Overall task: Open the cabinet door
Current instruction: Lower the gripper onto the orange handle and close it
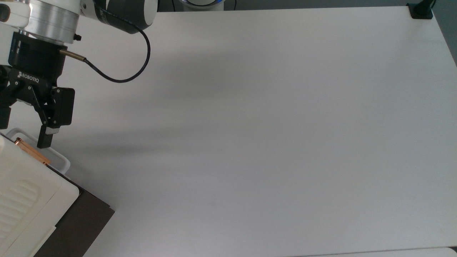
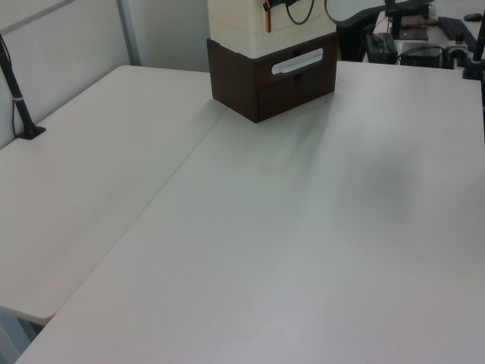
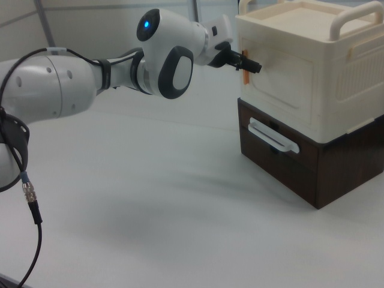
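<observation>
The cabinet (image 3: 312, 96) stands on the white table (image 1: 250, 125) at the top view's lower left, its cabinet door (image 3: 276, 78) apparently closed, with the gripper (image 1: 23, 137), fingers spread and empty, poised just beside the door's copper handle (image 1: 32, 151)

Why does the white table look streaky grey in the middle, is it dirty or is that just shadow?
Shadow, most likely. In the top view soft grey bands run across the table from the claw side, with blurred edges, so the light is diffuse. In the left view a faint dark patch spreads out from the cabinet. In the right view a dim smudge lies below the arm.
</observation>
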`<state>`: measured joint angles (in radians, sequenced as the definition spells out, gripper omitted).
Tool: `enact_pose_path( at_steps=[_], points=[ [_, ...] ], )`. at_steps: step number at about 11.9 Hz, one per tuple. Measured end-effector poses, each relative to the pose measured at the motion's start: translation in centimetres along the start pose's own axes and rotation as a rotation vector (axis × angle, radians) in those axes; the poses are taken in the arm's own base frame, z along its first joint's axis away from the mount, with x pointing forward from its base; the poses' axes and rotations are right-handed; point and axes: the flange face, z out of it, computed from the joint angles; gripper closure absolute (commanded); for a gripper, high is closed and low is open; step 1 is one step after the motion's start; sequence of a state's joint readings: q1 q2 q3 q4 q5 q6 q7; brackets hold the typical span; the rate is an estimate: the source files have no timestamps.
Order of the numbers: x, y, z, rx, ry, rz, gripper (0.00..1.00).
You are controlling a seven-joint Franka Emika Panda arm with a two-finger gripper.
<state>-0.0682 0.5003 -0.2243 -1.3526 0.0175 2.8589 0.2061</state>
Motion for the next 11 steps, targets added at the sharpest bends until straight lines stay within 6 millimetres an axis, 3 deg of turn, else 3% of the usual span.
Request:
enact_pose_path(
  at_steps=[7, 11],
  points=[
    [0.28, -0.07, 0.14, -0.003, 0.013, 0.034, 0.38],
    [0.27, -0.3, 0.11, -0.018, 0.017, -0.005, 0.73]
  ],
)
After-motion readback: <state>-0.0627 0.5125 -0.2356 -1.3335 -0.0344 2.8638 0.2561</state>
